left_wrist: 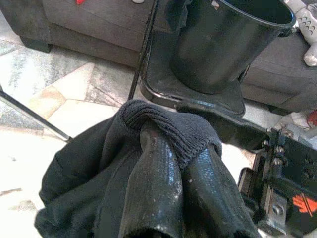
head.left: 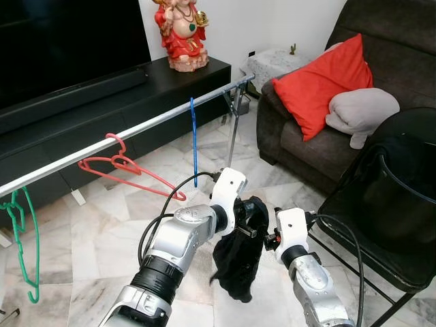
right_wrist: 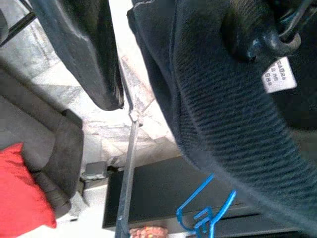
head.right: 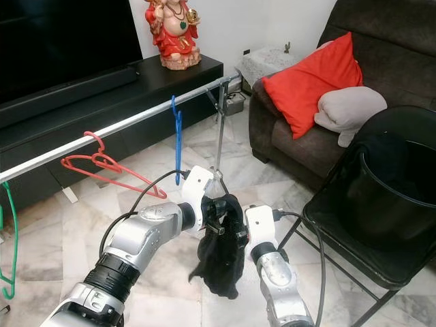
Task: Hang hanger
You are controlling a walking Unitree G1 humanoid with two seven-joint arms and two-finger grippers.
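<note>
Marble floor [head.left: 102, 238] lies open between a long black TV bench [head.left: 136, 95] and a dark sofa [head.left: 306, 136]. Metal rail [head.left: 136, 131] crosses in front of the bench, carrying a green hanger [head.left: 27, 252] near its left end, a red hanger [head.left: 126, 167] and a blue hanger [head.left: 193, 146] further along, with bare rail between them. Black bucket [head.left: 398, 191] sits on a folding chair [head.left: 354, 235] at right. Below the rail, the left gripper [head.left: 240, 216] holds its fingers [left_wrist: 153, 188] pressed together, pinching a black garment [head.left: 238, 262]. Beside it, the right gripper [head.left: 272, 240] touches the cloth; whether its fingers are spread cannot be told.
</note>
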